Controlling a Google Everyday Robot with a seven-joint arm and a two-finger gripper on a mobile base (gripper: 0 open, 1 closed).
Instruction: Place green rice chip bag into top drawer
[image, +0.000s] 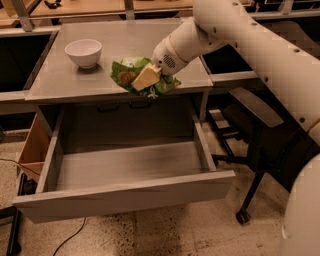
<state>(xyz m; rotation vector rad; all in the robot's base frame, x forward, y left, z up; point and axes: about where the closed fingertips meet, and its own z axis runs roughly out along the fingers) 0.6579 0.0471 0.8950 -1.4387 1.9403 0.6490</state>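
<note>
The green rice chip bag (121, 71) hung crumpled from the gripper, just above the grey table's front edge and just right of centre. The gripper (146, 77) was closed on the bag's middle, holding it up off the table. The white arm (240, 25) reached in from the upper right. A white bowl (83, 51) stood upright to the left, apart from the bag. Below the tabletop, the top drawer (125, 192) stood pulled well out. A dark office chair (255, 107) stood to the right.
</note>
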